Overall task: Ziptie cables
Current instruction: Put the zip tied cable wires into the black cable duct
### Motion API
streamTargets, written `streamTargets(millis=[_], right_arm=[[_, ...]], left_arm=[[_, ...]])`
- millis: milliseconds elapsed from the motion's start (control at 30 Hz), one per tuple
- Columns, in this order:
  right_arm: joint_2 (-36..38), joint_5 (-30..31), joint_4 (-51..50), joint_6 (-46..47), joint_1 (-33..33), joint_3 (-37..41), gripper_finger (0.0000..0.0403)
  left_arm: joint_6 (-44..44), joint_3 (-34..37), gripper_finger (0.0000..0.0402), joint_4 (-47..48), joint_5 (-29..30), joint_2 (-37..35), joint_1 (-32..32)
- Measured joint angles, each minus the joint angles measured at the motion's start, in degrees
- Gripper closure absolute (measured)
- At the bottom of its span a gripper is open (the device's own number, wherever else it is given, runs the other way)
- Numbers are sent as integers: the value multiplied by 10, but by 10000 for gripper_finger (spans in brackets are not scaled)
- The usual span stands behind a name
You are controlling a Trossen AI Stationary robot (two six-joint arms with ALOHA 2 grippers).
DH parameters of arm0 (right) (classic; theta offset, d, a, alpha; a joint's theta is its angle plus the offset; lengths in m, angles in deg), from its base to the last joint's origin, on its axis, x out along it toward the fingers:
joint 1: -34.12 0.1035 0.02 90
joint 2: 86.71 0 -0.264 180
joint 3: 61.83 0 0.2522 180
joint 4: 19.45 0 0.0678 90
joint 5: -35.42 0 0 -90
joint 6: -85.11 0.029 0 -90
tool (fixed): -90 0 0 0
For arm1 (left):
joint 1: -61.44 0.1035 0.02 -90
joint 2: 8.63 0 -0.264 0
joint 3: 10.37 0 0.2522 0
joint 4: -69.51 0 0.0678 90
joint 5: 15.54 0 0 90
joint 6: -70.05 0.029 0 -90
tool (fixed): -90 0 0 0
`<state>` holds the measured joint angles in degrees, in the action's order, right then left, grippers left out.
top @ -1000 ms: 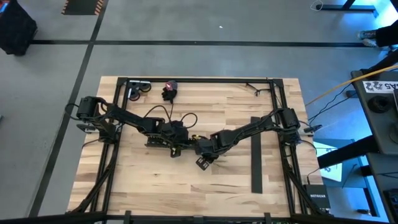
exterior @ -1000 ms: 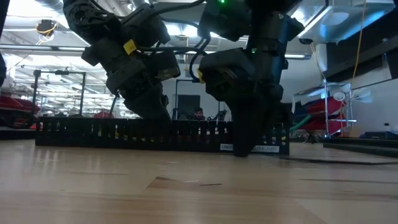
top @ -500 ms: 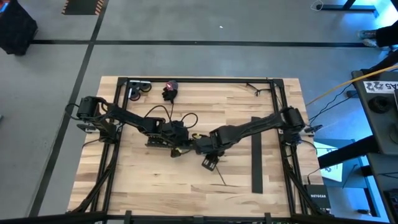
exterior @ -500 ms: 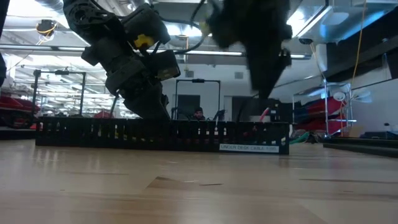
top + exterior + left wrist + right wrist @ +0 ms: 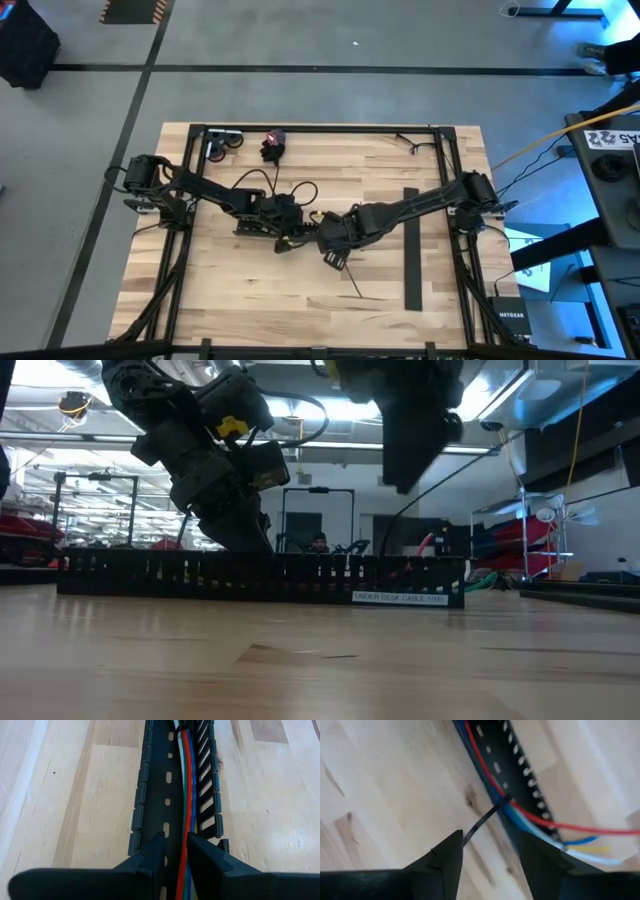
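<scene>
The cables [image 5: 186, 780], red, white, blue and green, lie along a black slotted tray [image 5: 167, 780] at the table's middle. My left gripper [image 5: 176, 852] is down in the tray, shut on them; the high view shows it [image 5: 285, 235] left of centre. My right gripper [image 5: 490, 842] hangs open above the tray's right part [image 5: 405, 475]. A thin dark zip-tie strip [image 5: 487, 817] rises slanting from the cables [image 5: 540, 822] toward one of its fingertips. In the high view the strip [image 5: 353, 283] runs out on the near side of my right gripper [image 5: 333, 258]. My left gripper has the cable bundle [image 5: 184, 862] between its two fingers, one on each side. The fingers slant down from above and point along the tray. The cables stay lying in the tray. My right gripper: the strip passes close by one fingertip [image 5: 455, 845]; whether it touches, I cannot tell.
A long plain black strip lies toward the table's right edge. A small roll [image 5: 222, 143] and a black-and-red item [image 5: 272, 145] sit at the far left. Thin strips [image 5: 408, 140] lie at the far right. Bare wood spreads along the near edge.
My right gripper has risen from the tray, where it stood low on the table, to well above it, and has turned about. The thin dark strip now shows on its near side in the high view, where it did not show a second ago.
</scene>
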<state>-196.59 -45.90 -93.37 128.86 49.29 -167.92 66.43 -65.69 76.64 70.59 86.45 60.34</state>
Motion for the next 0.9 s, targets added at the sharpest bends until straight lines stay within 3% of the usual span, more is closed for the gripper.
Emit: streamTargets(millis=[167, 333, 433, 600, 800, 900], right_arm=[[-3, -50, 62, 67, -1, 58, 223], [-3, -57, 92, 89, -1, 94, 232], [-3, -59, 94, 92, -1, 108, 273], [-1, -63, 75, 52, -1, 110, 388], [17, -28, -49, -8, -7, 102, 398], [17, -24, -54, -56, -15, 121, 399]], left_arm=[[-2, 0, 325, 0, 0, 0, 0], [-3, 0, 325, 0, 0, 0, 0], [-2, 0, 325, 0, 0, 0, 0], [-3, 0, 325, 0, 0, 0, 0], [-2, 0, 325, 0, 0, 0, 0], [-2, 0, 325, 0, 0, 0, 0]])
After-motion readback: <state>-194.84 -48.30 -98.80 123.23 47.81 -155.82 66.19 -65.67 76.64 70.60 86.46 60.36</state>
